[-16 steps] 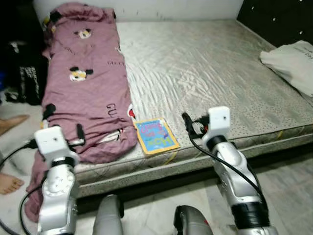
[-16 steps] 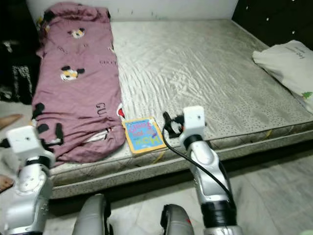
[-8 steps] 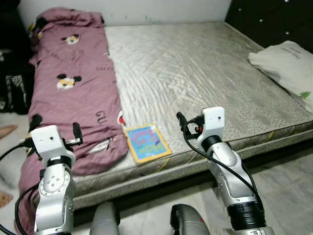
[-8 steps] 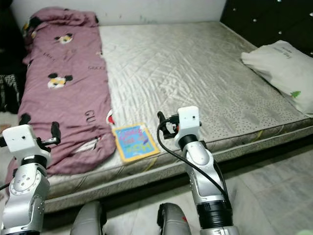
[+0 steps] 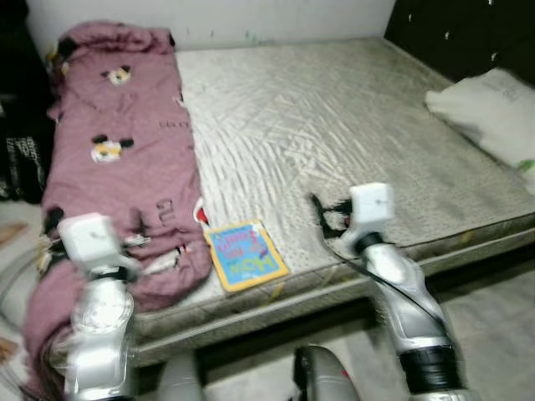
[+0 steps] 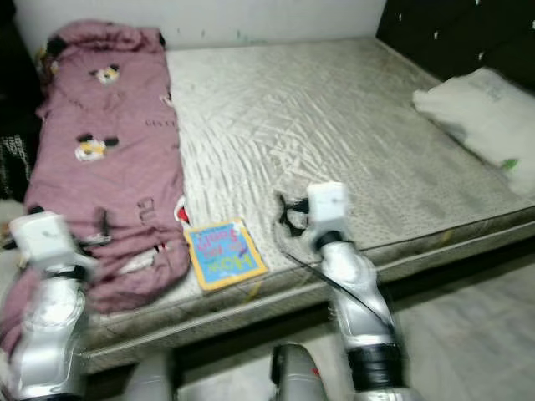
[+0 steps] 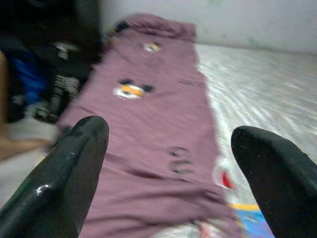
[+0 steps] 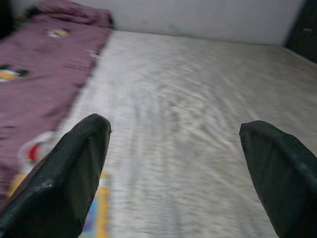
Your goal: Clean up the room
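Here, in the left eye view, a bare grey mattress [image 5: 351, 134] carries a long mauve blanket [image 5: 117, 167] along its left side, printed with cartoon mouse faces. A small colourful book [image 5: 245, 255] lies flat near the front edge of the mattress, just beside the blanket's lower corner. A white pillow [image 5: 489, 113] rests at the far right. The picture is slightly blurred. The left end effector [image 5: 138, 224] is raised over the blanket's lower end; the right end effector [image 5: 324, 213] is raised over the mattress, to the right of the book and apart from it.

The right eye view shows the same layout: book [image 6: 222, 253] between the two arms, pillow [image 6: 481, 109] at right.

In the left wrist view, the left end effector [image 7: 171, 148] has its two black fingers [image 7: 74, 163] set wide apart, holding nothing, with the blanket [image 7: 148, 109] beyond them.

In the right wrist view, the right end effector [image 8: 173, 153] likewise has fingers [image 8: 69, 168] spread wide and empty, above the mattress [image 8: 188, 89], with the book's edge [image 8: 96, 208] low beside one finger.
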You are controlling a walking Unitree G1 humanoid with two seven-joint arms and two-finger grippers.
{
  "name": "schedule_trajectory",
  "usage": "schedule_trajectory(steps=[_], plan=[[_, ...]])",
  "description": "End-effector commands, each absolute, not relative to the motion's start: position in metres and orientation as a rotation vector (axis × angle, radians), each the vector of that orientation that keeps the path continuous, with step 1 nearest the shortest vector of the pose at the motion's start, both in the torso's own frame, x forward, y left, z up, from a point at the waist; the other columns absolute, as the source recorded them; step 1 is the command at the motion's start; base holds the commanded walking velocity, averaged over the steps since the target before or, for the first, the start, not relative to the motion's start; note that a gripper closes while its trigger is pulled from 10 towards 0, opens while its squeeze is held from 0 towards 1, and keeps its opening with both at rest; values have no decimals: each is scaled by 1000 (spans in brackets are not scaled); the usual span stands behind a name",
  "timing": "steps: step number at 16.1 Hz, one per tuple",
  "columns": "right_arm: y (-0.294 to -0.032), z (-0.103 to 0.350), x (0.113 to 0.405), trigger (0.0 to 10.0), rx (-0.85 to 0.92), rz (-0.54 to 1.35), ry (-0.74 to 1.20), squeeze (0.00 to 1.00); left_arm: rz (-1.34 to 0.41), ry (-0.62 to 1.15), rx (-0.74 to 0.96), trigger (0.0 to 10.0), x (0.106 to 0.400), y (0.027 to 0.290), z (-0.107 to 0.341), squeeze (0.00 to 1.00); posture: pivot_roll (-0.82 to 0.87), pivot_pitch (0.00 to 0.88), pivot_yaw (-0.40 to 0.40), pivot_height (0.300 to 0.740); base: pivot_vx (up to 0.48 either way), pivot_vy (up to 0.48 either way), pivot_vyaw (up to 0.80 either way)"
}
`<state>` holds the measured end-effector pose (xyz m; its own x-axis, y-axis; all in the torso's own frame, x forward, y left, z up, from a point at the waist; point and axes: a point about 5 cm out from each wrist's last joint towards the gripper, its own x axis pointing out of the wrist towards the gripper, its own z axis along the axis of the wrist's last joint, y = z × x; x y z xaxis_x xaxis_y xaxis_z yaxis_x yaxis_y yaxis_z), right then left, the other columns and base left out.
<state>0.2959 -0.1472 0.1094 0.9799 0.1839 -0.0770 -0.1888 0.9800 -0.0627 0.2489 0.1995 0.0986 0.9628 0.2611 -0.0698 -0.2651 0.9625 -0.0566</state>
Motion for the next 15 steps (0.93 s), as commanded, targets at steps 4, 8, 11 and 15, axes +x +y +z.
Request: schedule_trajectory(steps=[4, 8, 11, 15], plan=[[-144, 114, 298, 10000, -66, 199, 55, 0, 283, 64, -77, 10000, 249, 203, 100, 0, -91, 0, -57, 644, 81, 0, 0], [-147, 122, 303, 10000, -53, 203, 34, 0, 288, 50, -130, 10000, 251, 203, 103, 0, -108, 0, -51, 644, 0, 0, 0], [-143, 133, 300, 10000, -34, 205, 17, 0, 291, 43, -115, 10000, 256, 210, 104, 0, -140, 0, -60, 644, 0, 0, 0], [-151, 130, 292, 10000, -31, 184, 26, 0, 309, 60, -120, 10000, 253, 214, 98, 0, -165, 0, -47, 605, 0, 0, 0]])
